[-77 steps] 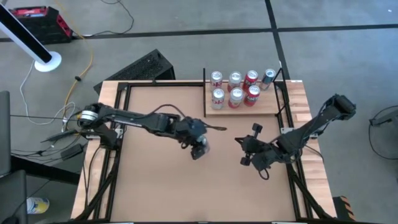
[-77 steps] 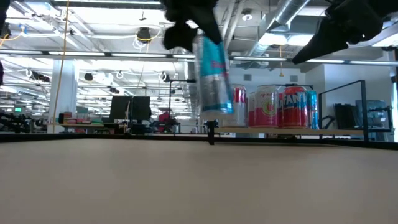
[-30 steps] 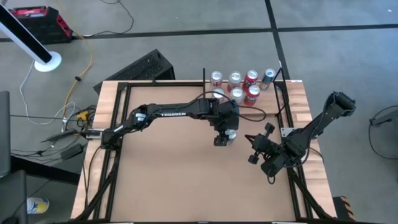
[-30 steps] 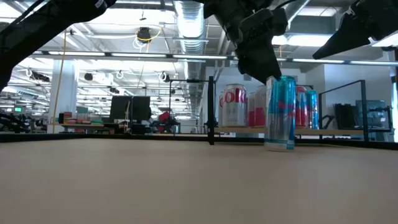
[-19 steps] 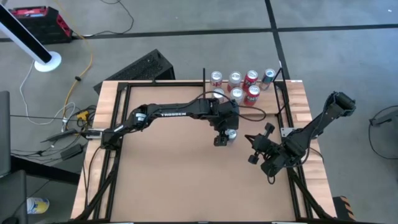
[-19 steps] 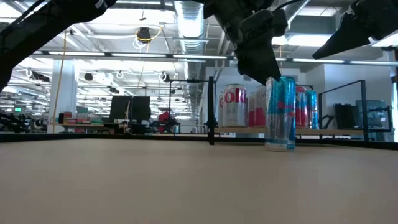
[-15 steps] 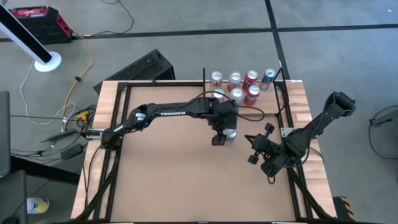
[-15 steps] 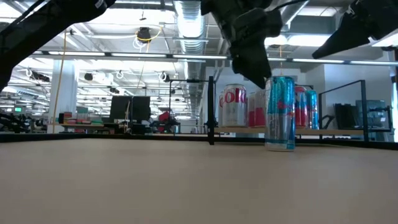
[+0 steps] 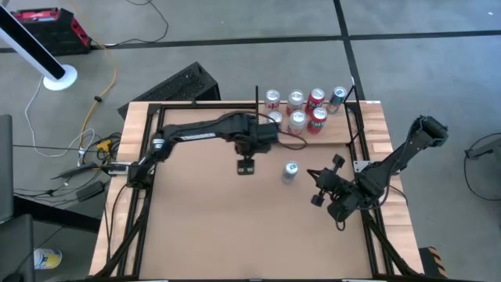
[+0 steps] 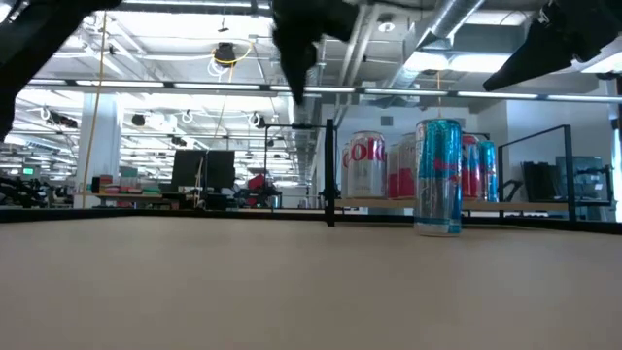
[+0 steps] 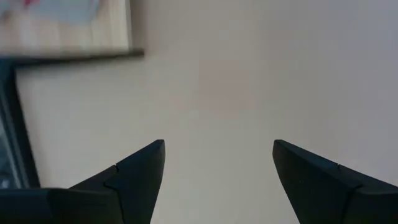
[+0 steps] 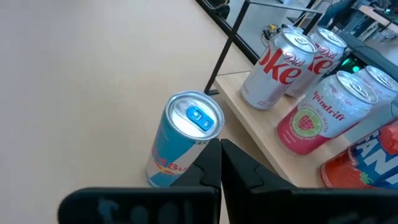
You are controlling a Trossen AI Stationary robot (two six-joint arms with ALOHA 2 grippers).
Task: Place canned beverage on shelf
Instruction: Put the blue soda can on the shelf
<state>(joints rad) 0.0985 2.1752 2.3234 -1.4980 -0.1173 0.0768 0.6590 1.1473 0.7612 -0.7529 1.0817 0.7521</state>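
The canned beverage, a slim blue can [image 9: 290,171] [image 10: 438,175] [image 12: 185,140], stands upright on its base on the brown tabletop, just in front of the shelf's near edge. The shelf [image 9: 339,133] [image 12: 268,167], a pale wood plank with black posts, carries several other cans. My left gripper [image 9: 246,164] [image 11: 217,155] hangs open over bare table to the left of the can, pointing down, with nothing between its fingers. My right gripper [image 9: 315,186] [image 12: 221,163] is shut and waits to the right of the can, above the table.
The cans on the shelf [image 9: 297,110] include white, pink and red ones in two rows. A black post [image 10: 330,170] stands at the shelf's left end. A black frame [image 9: 149,157] runs along the table's sides. Bare tabletop [image 9: 235,227] lies toward the near edge.
My left gripper has drawn away from the blue can, rising and going toward the table's left edge, and has tipped to point more steeply down. The can stays upright on the table where it stood. My right arm has kept still.
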